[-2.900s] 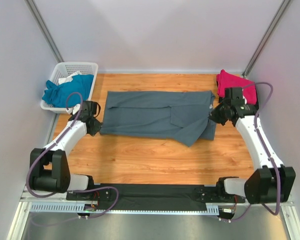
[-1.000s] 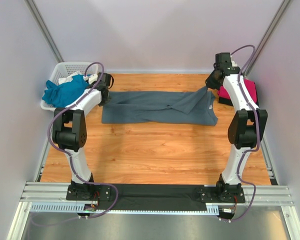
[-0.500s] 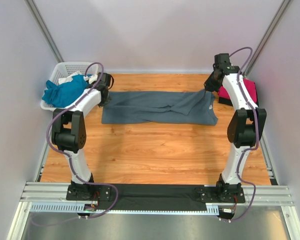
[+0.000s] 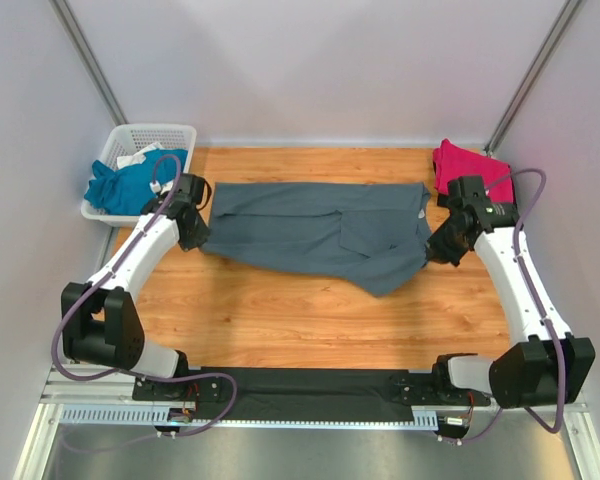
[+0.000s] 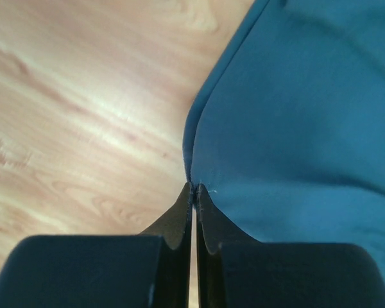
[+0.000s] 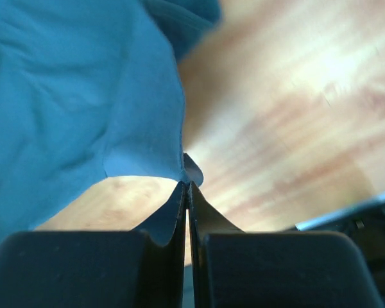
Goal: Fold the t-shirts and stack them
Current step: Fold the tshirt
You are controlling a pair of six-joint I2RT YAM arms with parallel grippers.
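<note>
The dark slate-grey t-shirt (image 4: 315, 232) lies spread across the far half of the table, with a folded flap hanging toward the near right. My left gripper (image 4: 198, 240) is shut on its near-left edge, which the left wrist view shows pinched between the closed tips (image 5: 194, 187) with the cloth (image 5: 295, 115) beyond them. My right gripper (image 4: 433, 250) is shut on the shirt's near-right corner; in the right wrist view (image 6: 187, 185) the cloth (image 6: 70, 109) hangs from the tips a little above the wood. The magenta-pink t-shirt (image 4: 465, 165) lies at the far right. The teal-blue t-shirt (image 4: 130, 185) sits in the basket.
The white lattice basket (image 4: 150, 133) stands at the far left corner, partly off the wooden table (image 4: 300, 320). Grey walls close in the left, right and far sides. A dark rail with the arm bases runs along the near edge.
Both grippers have come back from the far edge toward the near side, each still holding the grey shirt. The shirt, a narrow band before, now lies wider.
</note>
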